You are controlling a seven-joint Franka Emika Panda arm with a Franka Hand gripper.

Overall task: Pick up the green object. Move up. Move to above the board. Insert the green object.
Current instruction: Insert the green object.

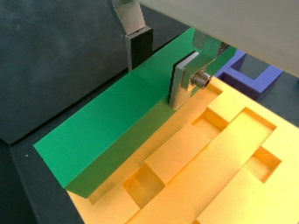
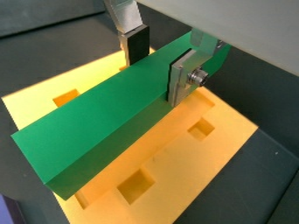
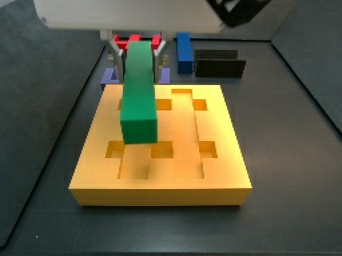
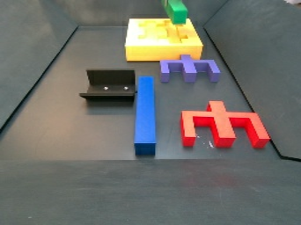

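Note:
My gripper is shut on the green object, a long matte green bar, with one dark pad on each long face near one end. In both wrist views the bar runs lengthwise over the board, a yellow-orange slab with grooves and square recesses. In a side view the green object hangs level a little above the board, over its left half, and the gripper grips it at the far end. From the opposite side only the bar's end shows above the board.
A purple comb-shaped piece lies just in front of the board. A blue bar lies on the floor beside the dark fixture. A red branched piece sits to the right. Grey walls ring the floor.

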